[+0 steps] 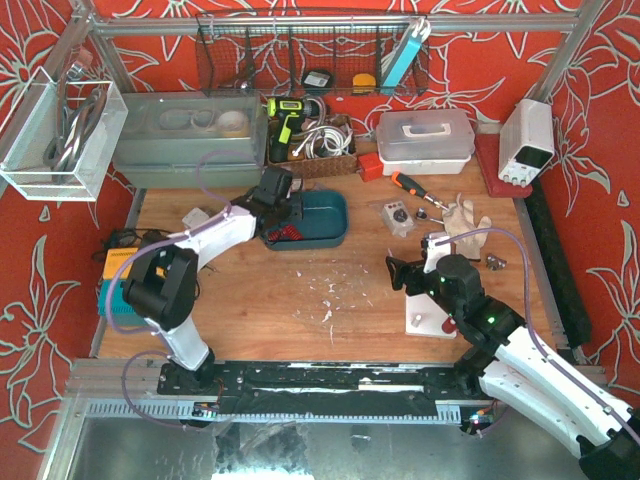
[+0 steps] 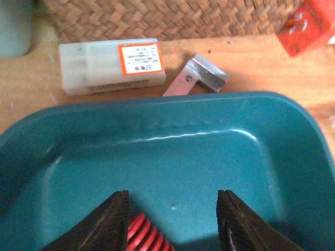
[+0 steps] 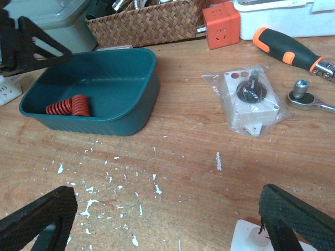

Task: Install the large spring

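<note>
Here, your left gripper (image 2: 171, 201) sits half-open by the spring (image 2: 144, 235) in the tray (image 2: 172, 102), basket (image 2: 172, 18) at twelve o'clock; right gripper (image 3: 167, 209) wide over flecked table (image 3: 183, 141).

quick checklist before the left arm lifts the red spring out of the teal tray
1. Red coil spring lies in the teal plastic tray: ok.
2. Spring centred between the left gripper fingers: not ok, it hugs one finger.
3. Both fingers touching the spring: not ok, a gap shows on one side.
4. Right gripper open, clear of the tray: ok.
5. Seat for the spring on the white plate: cannot tell.
</note>
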You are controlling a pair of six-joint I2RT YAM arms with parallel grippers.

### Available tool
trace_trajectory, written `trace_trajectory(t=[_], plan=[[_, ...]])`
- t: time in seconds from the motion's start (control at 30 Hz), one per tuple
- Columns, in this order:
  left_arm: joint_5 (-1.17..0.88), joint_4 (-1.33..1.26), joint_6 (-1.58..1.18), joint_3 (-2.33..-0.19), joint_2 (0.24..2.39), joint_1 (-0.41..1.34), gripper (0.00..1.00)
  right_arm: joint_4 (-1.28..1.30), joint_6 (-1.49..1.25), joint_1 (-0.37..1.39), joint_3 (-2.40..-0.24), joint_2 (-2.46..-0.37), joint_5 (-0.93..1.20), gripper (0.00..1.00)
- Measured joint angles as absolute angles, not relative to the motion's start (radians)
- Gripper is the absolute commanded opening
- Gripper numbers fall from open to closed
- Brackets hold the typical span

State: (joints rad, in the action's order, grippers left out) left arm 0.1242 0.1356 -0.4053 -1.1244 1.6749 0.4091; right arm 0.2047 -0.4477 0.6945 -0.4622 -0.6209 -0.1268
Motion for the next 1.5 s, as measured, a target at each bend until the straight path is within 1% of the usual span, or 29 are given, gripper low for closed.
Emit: trace_trajectory(t=[0.2,0.33,0.53,0.87,1.13,1.27,1.5], plan=[[0.068,0.294,-0.191,-1.291,1.8,0.394,0.48,0.184,-0.443,0.707,-0.462,-0.626,-0.126,0.96],[0.051,0.411,-0.161,-1.379,1.857,0.356,0.49,0.178,-0.439,0.712,-0.462,-0.631,-0.126,0.96],[0.023,0.466,-0.232,-1.382,1.856,0.273,0.51,0.177,-0.437,0.714,-0.462,-0.648,-0.126,0.96],[-0.037,0.551,-0.259,-1.384,1.856,0.297,0.58,0.161,-0.437,0.718,-0.462,-0.672,-0.124,0.96],[-0.094,0.591,-0.226,-1.399,1.906,0.316,0.58,0.15,-0.437,0.718,-0.462,-0.679,-0.121,0.96],[-0.095,0.607,-0.216,-1.418,1.962,0.336,0.54,0.149,-0.437,0.718,-0.462,-0.68,-0.121,0.95],[-0.086,0.633,-0.201,-1.468,2.025,0.35,0.39,0.148,-0.437,0.719,-0.462,-0.681,-0.121,0.95]])
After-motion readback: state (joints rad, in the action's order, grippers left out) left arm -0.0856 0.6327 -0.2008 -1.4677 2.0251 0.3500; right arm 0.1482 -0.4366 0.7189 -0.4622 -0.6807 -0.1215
